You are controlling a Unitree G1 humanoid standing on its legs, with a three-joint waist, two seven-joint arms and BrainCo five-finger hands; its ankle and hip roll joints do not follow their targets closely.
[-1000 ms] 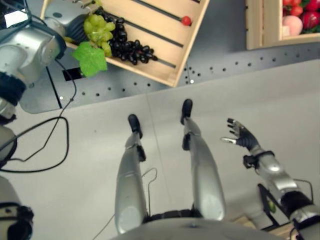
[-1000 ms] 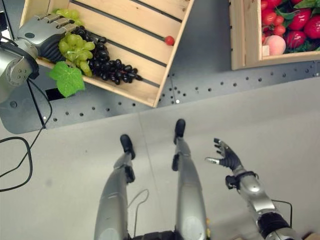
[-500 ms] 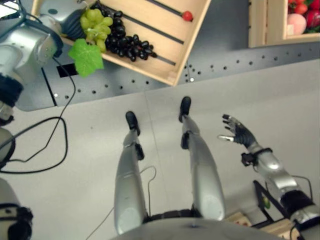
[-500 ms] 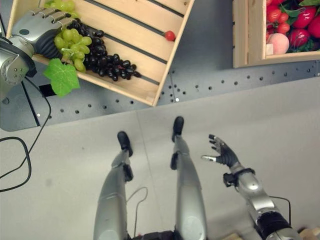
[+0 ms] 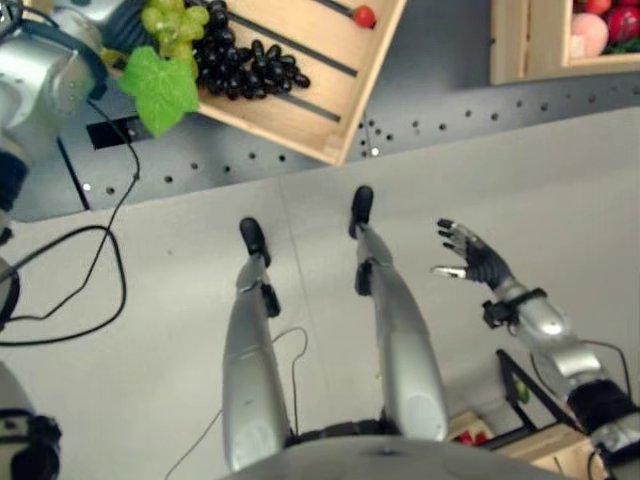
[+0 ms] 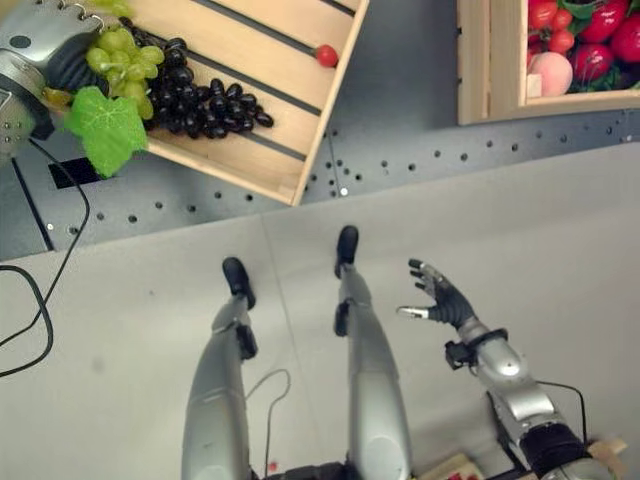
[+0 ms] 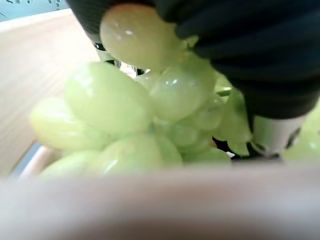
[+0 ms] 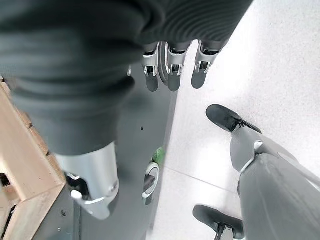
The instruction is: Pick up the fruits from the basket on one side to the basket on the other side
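Grapes first: a bunch of pale green grapes with a broad green leaf sits at the near-left corner of the shallow pale wooden slatted crate, the leaf hanging over the crate's rim; the left hand has its dark-tipped fingers curled round the green bunch, and the left wrist view shows the grapes pressed against its dark cover; touching the green bunch, a cluster of black grapes lies on the crate's slats; a small round red fruit rests apart from them, near the crate's far-right side; the crate stands on a dark grey perforated bench; well apart on the same bench, a second wooden crate holds red fruits and a pink peach; the right hand hangs over the pale floor with fingers spread and relaxed, holding nothing; no writing can be read.
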